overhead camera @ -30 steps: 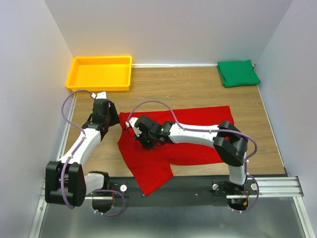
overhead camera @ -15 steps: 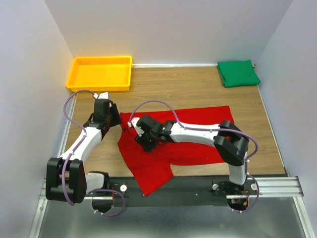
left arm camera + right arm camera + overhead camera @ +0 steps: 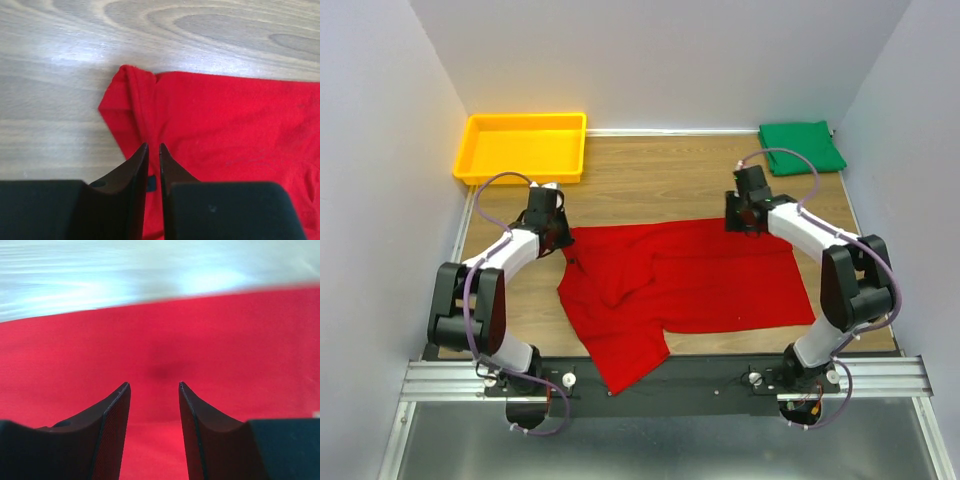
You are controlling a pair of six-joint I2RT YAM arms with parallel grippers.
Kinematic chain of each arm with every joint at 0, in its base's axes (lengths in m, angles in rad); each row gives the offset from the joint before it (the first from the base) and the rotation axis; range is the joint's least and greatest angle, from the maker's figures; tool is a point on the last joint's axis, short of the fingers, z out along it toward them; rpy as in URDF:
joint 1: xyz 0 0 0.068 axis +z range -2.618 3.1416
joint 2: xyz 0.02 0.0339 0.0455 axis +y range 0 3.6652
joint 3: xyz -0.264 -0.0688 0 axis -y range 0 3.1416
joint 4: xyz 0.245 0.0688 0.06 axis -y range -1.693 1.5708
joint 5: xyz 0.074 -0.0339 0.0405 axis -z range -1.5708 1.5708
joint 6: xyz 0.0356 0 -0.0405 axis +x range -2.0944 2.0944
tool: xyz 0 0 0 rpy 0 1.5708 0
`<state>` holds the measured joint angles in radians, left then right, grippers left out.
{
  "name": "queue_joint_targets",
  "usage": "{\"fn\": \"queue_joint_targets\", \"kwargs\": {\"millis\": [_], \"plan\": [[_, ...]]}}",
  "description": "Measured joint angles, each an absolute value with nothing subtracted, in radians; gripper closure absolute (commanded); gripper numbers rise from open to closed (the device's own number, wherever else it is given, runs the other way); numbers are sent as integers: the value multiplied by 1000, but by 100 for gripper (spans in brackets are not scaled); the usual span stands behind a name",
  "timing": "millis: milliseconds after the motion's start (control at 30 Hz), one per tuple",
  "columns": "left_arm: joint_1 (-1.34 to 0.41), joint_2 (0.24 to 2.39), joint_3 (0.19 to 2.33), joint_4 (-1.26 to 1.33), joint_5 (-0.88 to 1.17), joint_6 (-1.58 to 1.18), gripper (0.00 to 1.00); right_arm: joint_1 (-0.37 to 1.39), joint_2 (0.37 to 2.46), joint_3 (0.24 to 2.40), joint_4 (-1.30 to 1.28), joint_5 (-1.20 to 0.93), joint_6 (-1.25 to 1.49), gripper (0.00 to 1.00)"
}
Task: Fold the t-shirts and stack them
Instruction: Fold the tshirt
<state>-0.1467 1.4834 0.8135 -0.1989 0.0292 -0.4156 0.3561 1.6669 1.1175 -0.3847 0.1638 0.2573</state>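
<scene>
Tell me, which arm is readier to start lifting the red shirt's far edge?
Left, probably. The left fingers look nearly shut on the red shirt's far-left corner. The right fingers hang open over its far edge near the right corner, gripping nothing yet.

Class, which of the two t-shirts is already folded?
The green t-shirt, a compact folded square in the far right corner. The red t-shirt is not folded: it lies spread open and rumpled, nearer the front.
</scene>
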Motion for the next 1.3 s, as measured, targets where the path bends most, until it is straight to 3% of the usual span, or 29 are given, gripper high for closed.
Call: {"fn": "queue_joint_targets", "kwargs": {"millis": [500, 867, 1300], "plan": [[-138, 1813, 1085, -230, 37, -416, 85, -76, 1758, 1016, -241, 100, 379, 50], [-125, 1996, 1339, -271, 51, -435, 83, -199, 1944, 1221, -158, 34, 444, 50], [-152, 1916, 1376, -280, 40, -439, 50, -217, 1964, 1308, -207, -112, 381, 50]]}}
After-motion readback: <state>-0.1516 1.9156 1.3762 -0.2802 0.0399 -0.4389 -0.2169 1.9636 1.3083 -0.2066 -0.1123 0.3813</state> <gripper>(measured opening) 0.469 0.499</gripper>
